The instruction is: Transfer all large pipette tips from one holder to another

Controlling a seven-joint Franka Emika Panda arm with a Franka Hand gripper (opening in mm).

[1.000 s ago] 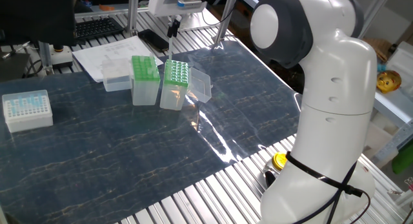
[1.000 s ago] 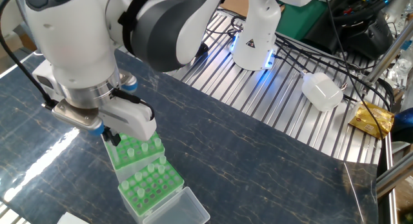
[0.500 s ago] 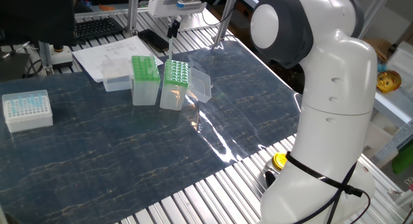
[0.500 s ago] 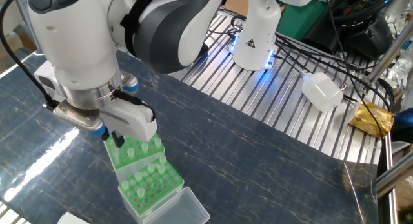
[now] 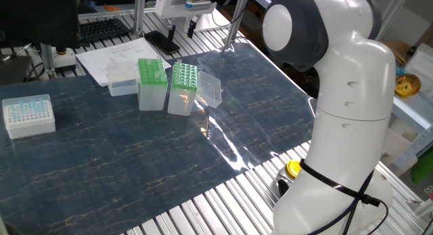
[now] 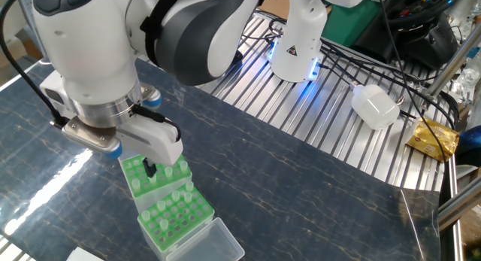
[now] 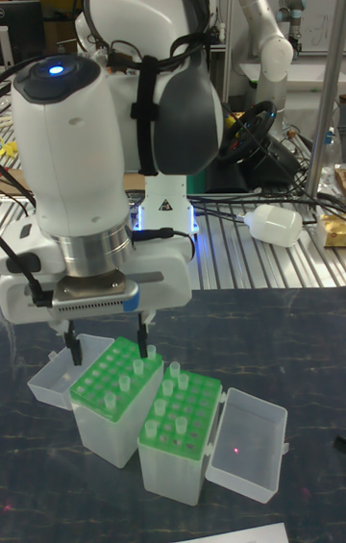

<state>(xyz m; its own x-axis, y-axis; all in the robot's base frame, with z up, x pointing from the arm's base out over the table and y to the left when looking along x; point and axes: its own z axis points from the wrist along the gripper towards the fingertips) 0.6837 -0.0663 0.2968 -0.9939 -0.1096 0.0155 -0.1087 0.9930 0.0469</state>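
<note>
Two green racks stand side by side. In the tall fixed view the left rack (image 7: 117, 378) holds a few large pipette tips (image 7: 137, 368) and the right rack (image 7: 183, 410) holds several more tips (image 7: 169, 387). My gripper (image 7: 108, 343) is open, its two dark fingers (image 7: 142, 339) straddling the back of the left rack. No tip shows between them. The other fixed view shows the gripper (image 6: 137, 165) low over the same rack (image 6: 161, 178). In one fixed view the gripper (image 5: 180, 30) hangs behind both racks (image 5: 152, 72).
Clear hinged lids (image 7: 248, 447) lie open beside each rack. A white box of pale-blue tips (image 5: 28, 115) sits at the mat's left end, with papers (image 5: 115, 59) behind the racks. The arm's white base (image 5: 338, 126) fills the right; a white bottle (image 6: 374, 107) lies on the slats.
The fingers were together over the rack in the earlier frames and have now spread apart. The hand has stayed at the same spot.
</note>
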